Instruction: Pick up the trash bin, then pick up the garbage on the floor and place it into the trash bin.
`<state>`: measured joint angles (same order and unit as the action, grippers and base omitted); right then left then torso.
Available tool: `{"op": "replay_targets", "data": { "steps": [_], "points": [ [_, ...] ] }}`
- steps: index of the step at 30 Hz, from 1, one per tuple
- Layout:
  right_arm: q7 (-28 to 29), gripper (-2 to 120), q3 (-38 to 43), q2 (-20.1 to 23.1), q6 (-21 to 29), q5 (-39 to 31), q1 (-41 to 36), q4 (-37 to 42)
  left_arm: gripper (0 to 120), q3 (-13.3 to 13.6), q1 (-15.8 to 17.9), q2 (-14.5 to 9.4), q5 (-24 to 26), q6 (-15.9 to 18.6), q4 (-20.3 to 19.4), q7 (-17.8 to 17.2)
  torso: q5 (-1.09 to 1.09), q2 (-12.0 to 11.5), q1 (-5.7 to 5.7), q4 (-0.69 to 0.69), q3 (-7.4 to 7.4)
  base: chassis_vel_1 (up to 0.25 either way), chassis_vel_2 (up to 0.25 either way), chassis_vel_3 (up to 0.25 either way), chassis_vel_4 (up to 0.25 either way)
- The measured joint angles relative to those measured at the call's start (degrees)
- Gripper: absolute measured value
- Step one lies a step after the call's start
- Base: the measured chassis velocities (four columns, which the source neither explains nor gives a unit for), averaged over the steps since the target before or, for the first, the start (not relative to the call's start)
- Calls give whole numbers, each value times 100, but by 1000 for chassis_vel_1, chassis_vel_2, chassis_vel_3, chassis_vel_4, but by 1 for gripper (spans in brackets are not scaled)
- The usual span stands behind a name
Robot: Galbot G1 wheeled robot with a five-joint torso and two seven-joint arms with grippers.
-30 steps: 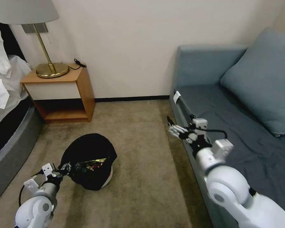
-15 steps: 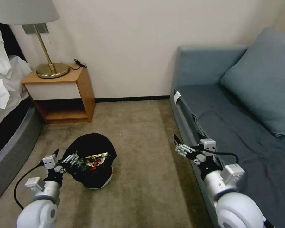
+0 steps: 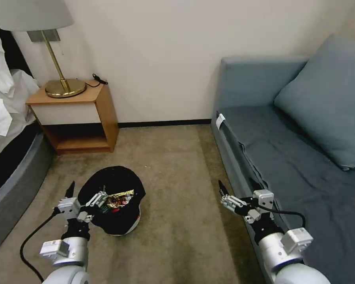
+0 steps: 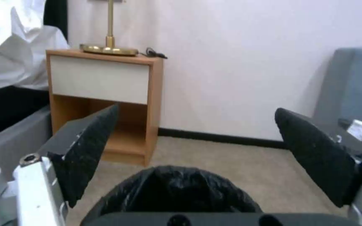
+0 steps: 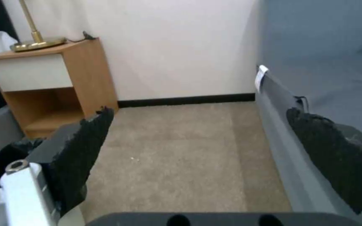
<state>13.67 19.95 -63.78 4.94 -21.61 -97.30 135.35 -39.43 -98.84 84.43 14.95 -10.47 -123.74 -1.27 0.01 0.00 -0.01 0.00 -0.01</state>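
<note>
The trash bin point(image 3: 118, 219), white with a black bag over its rim, stands on the carpet in the head view. Garbage point(image 3: 120, 198), a shiny gold-green wrapper with some red, lies inside it. My left gripper point(image 3: 85, 193) is open just at the bin's near-left rim, with nothing between its fingers. In the left wrist view the left gripper point(image 4: 193, 150) hangs spread above the black bag point(image 4: 177, 191). My right gripper point(image 3: 237, 188) is open and empty beside the sofa's front edge. The right wrist view has the right gripper point(image 5: 198, 147) over bare carpet and the bag point(image 5: 5, 153) off to one side.
A wooden nightstand point(image 3: 81, 114) with a brass lamp point(image 3: 63, 85) stands against the back wall. A bed point(image 3: 12, 177) lines the left side. A grey-blue sofa point(image 3: 288, 157) with a cushion point(image 3: 327, 98) lines the right. Open carpet point(image 3: 177, 189) lies between them.
My left gripper let go of the bin's bagged rim, opened and drew back. The bin stayed on the carpet. My right arm pulled back toward me and lower.
</note>
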Motion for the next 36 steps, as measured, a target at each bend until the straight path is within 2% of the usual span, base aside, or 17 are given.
{"op": "replay_targets", "data": {
  "steps": [4, 8, 15, 36],
  "points": [
    [-9, 100, -71, -112, -16, 46, 151, -83, 100, 208, -202, 40, -168, -126, -21, -136, -1, 0, 0, 1, 0, 0, 0, 0, 0],
    [-4, 100, -84, -146, -17, 44, 216, -117, 100, 319, -209, 42, -247, -157, -19, -267, -1, 0, 0, 0, 0, 0, 0, 0, 0],
    [-5, 100, -73, -179, -15, 34, 265, -188, 100, 478, -167, 7, -330, -223, 77, -269, -1, 0, 0, 0, 0, 0, 0, 0, 0],
    [-1, 100, -54, -165, 50, 51, 283, -202, 100, 484, -154, -7, -341, -180, 102, -256, -1, 0, 0, 0, 0, 0, 0, 0, 0]
  ]
}}
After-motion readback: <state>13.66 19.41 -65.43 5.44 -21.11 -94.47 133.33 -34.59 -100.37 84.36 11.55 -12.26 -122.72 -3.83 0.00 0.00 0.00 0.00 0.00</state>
